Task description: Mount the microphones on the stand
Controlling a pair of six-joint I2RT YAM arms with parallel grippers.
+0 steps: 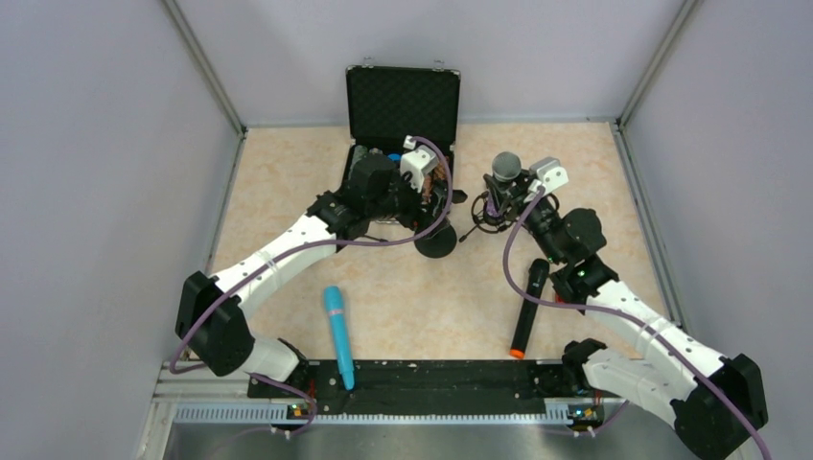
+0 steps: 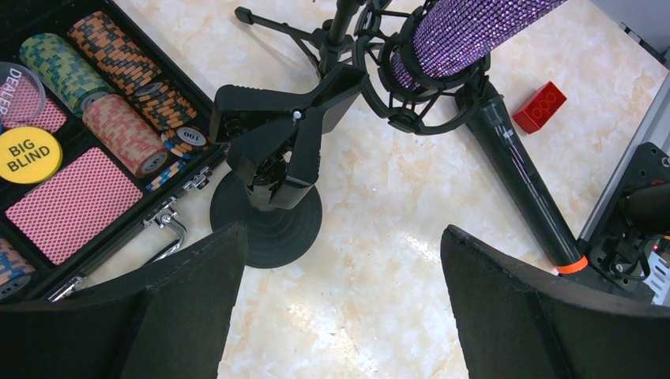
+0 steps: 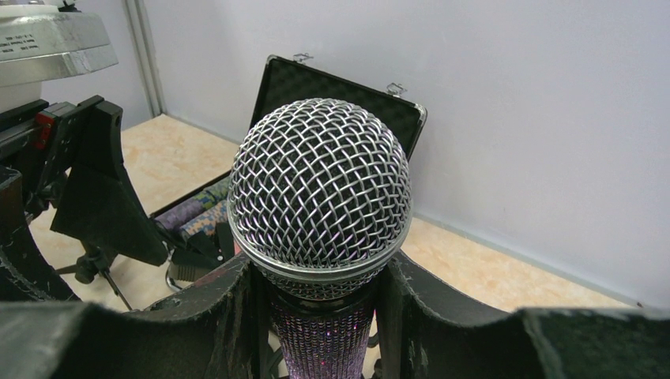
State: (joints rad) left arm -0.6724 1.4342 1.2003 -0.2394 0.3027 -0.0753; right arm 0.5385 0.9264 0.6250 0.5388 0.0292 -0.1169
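- The right pincer [image 3: 320,320] pinches the purple microphone [image 3: 320,189] just below its silver grille, with one finger on each side. The microphone stands about upright.
- In the left wrist view the glittery body of this microphone passes through the black ring holder [image 2: 419,126] of a small tripod stand.
- The left pincer [image 2: 344,268] is spread wide and holds nothing. It hangs above the clip stand [image 2: 276,150], whose round base sits on the bench [image 2: 379,237].
- The turquoise microphone [image 1: 336,331] lies flat on the bench near the front edge, well apart from both stands.
- The black microphone [image 1: 529,307] lies on the right side of the bench, with its orange end toward the front edge.
- A red block [image 2: 540,106] lies near the black microphone and does not touch it.
- An open case [image 1: 403,101] with poker chips and cards stands at the back, just beside the base of the clip stand.
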